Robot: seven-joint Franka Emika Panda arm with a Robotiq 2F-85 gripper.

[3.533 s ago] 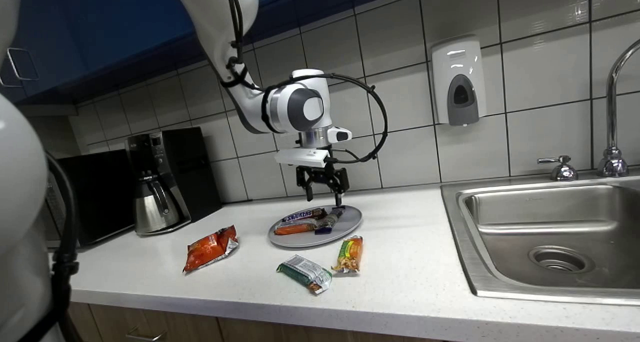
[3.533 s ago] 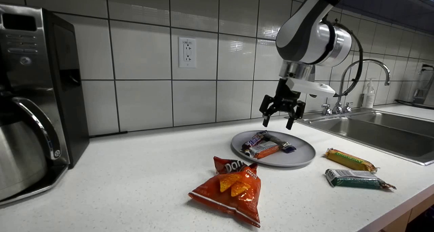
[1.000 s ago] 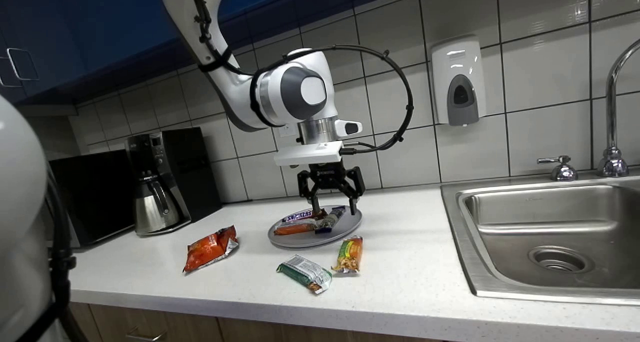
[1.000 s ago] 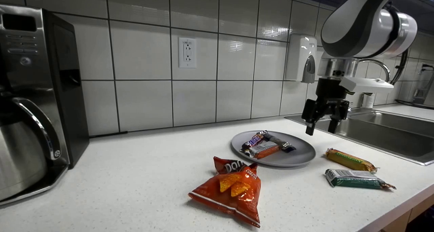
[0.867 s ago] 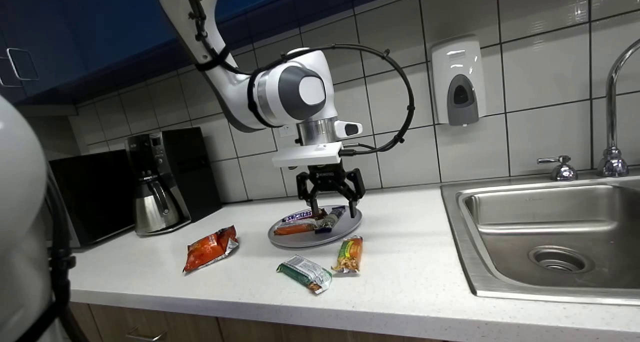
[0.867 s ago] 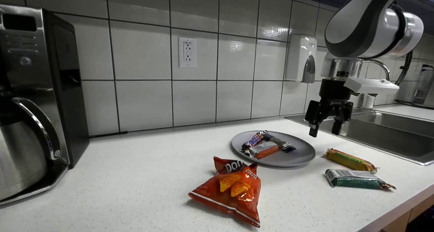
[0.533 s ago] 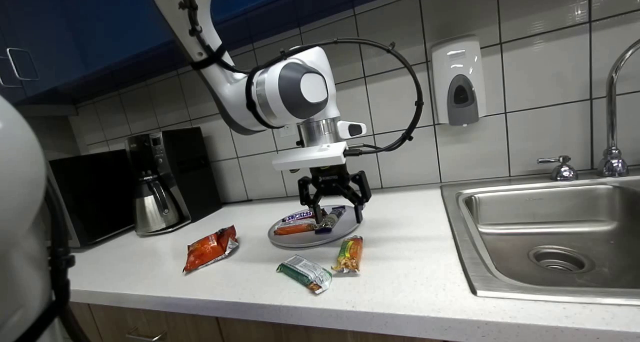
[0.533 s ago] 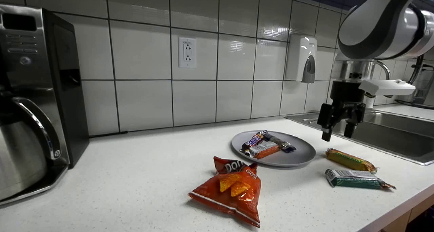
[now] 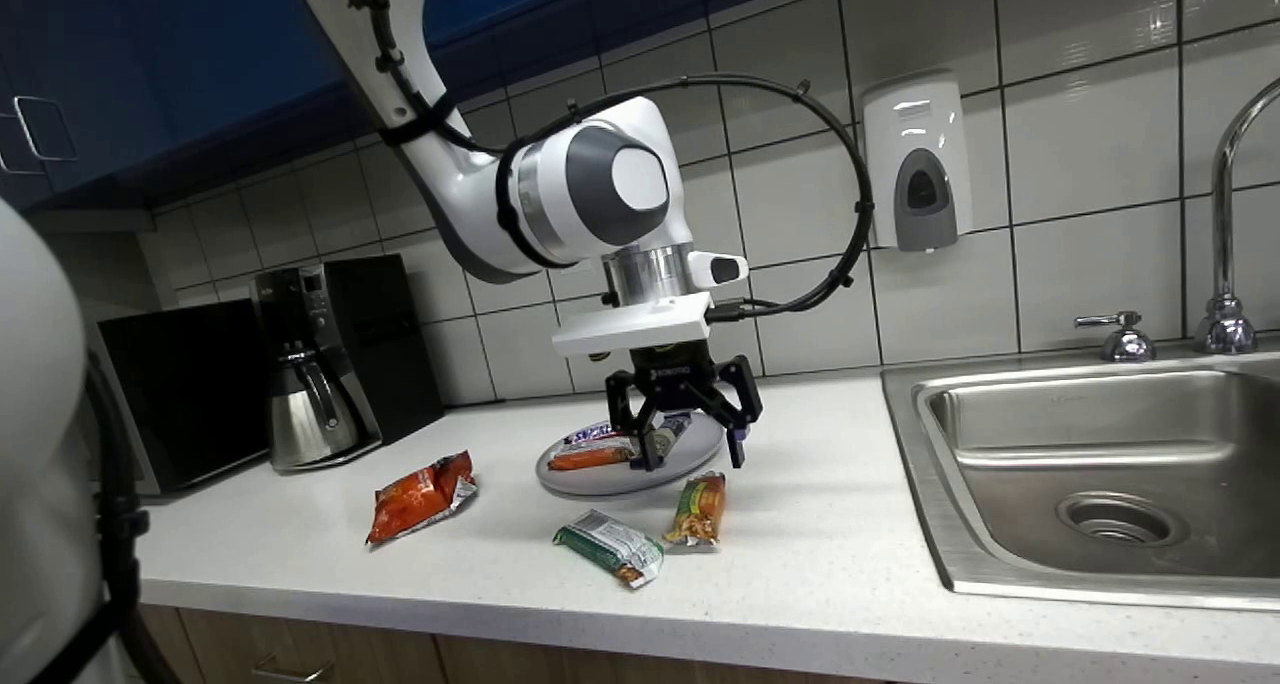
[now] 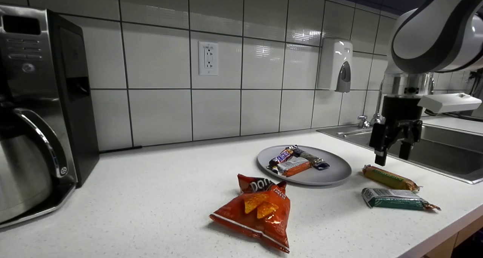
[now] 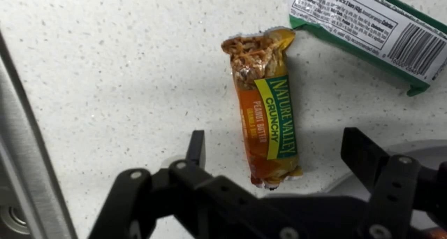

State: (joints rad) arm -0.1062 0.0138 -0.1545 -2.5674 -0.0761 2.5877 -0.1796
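My gripper is open in the wrist view, with nothing held. Between and beyond its spread fingertips lies an orange and yellow Nature Valley bar on the white counter. In both exterior views the gripper hangs above the counter, apart from this granola bar, which is nearest to it. A green and white bar lies beside the orange one. Behind the gripper in an exterior view is a grey plate with several wrapped bars, partly hidden by a finger.
On the plate are a Snickers, an orange-wrapped bar and a dark bar. A red Doritos bag lies nearby. The sink adjoins the counter; a coffee maker stands at the back.
From over the plate, my gripper has moved toward the counter's front edge and now hangs above the orange and yellow bar. It has stayed open; the wrapped snacks have not moved.
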